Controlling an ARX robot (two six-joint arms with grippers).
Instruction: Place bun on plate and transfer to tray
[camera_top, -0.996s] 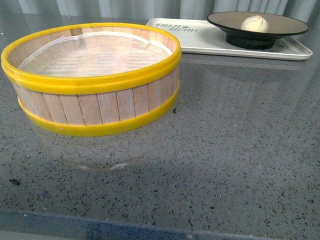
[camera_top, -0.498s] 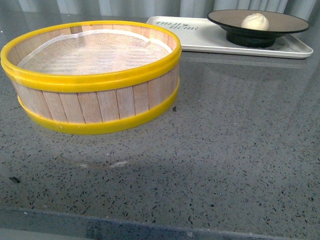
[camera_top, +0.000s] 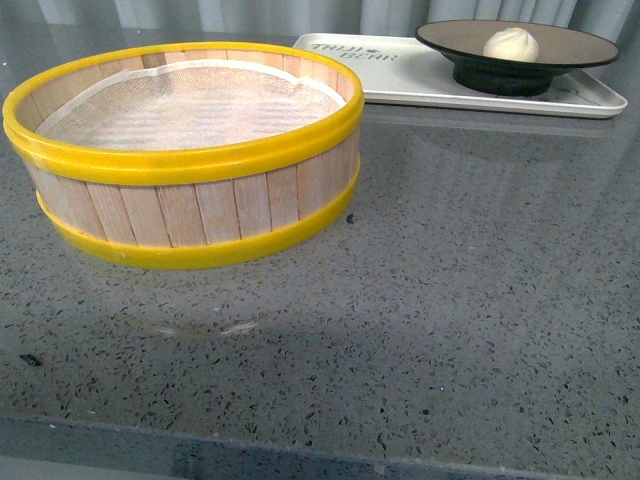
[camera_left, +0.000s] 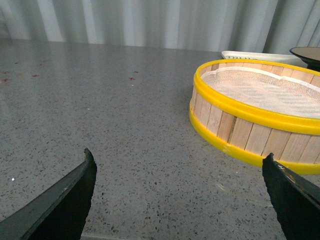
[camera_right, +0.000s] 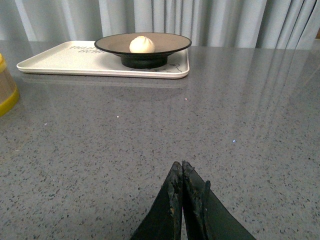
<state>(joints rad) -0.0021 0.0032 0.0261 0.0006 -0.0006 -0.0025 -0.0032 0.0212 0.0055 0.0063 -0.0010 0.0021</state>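
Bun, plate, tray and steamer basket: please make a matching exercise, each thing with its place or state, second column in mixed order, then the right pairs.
Things:
1. bun
2. plate
3. tray
4. steamer basket

Places or states:
A. stands on the tray
B. lies flat on the table, far side
C. holds only a white liner
D. sits in the plate

Pairs: 1-D, 2-A, 3-B, 4-C

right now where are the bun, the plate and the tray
bun (camera_top: 511, 43), front view, its pleated top
plate (camera_top: 580, 45), front view, tan inner surface right of the bun
tray (camera_top: 400, 78), front view, bare cream surface left of the plate
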